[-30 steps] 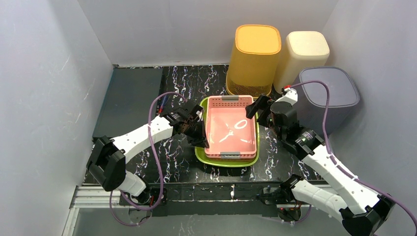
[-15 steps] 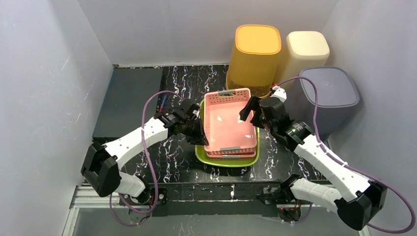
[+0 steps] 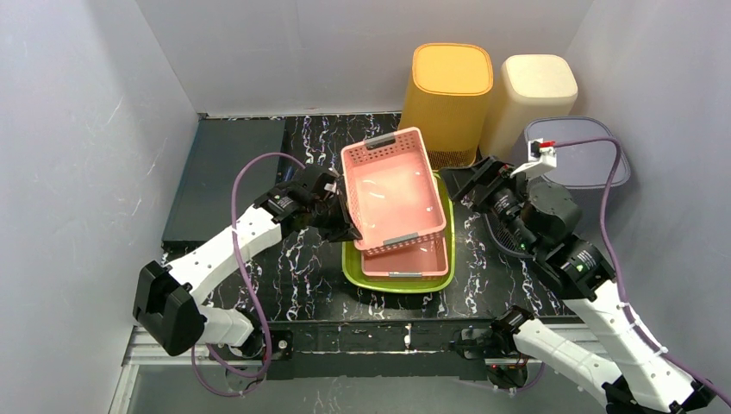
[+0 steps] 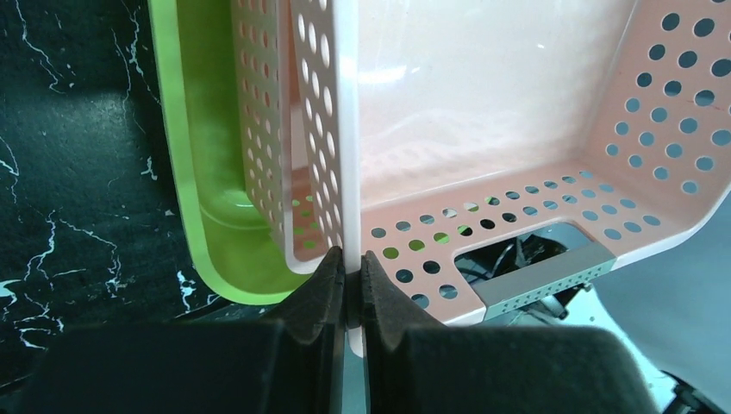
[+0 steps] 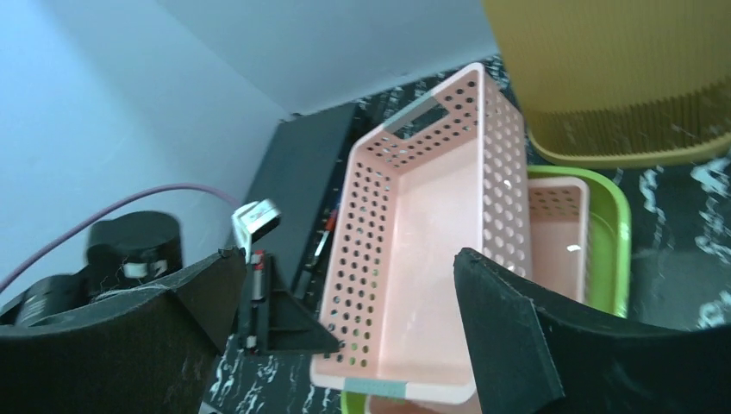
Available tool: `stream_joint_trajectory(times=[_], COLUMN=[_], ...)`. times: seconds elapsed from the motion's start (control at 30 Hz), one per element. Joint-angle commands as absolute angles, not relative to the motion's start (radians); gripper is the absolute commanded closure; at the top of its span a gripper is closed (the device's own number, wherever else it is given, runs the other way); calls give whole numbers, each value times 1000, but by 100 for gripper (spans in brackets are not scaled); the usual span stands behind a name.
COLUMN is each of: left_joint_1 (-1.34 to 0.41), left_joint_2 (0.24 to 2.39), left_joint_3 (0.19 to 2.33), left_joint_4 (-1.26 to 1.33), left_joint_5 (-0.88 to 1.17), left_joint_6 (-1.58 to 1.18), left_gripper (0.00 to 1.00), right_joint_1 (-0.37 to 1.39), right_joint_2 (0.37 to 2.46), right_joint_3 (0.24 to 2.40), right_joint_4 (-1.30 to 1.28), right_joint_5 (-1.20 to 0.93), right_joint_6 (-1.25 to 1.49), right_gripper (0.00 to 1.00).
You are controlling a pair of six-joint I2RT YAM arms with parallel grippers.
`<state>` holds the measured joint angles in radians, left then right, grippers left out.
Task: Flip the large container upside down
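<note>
Large container: pink basket (image 3: 395, 191) held above the green tray (image 3: 353, 272), mouth up and tilted
Long axis: near to far, with the far end swung slightly left
Left gripper (image 4: 347, 263): pinching the basket's left wall near its near corner, which is clear only in the wrist view
Right gripper (image 5: 349, 254): fingers spread wide, off the basket's right side, not touching it
Count: two pink baskets, the second basket (image 3: 405, 261) lying in the tray; one tray; three tall bins, yellow (image 3: 448, 95), cream (image 3: 534, 95) and grey (image 3: 595, 164)
</note>
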<state>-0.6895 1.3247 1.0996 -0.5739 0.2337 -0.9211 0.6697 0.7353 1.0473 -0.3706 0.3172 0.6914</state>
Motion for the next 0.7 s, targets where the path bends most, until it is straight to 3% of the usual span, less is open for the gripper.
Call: stream_joint_trajectory(times=[0.0, 0.43, 0.67], left_joint_1=[-656, -516, -438], left_joint_2=[1250, 1052, 1023], left_joint_3=[1126, 969, 940], left_joint_4=[-494, -380, -358], left_joint_5=[286, 294, 360], left_joint_6=[-967, -1155, -1194], left_gripper=[100, 100, 100], right_joint_1=[670, 672, 686], right_joint_2=[733, 869, 947], right_joint_3=[1056, 1032, 1014], right_joint_4=[-235, -73, -61], right_joint_5=[154, -247, -322], right_joint_6=[644, 640, 641], right_gripper=[2, 8, 12])
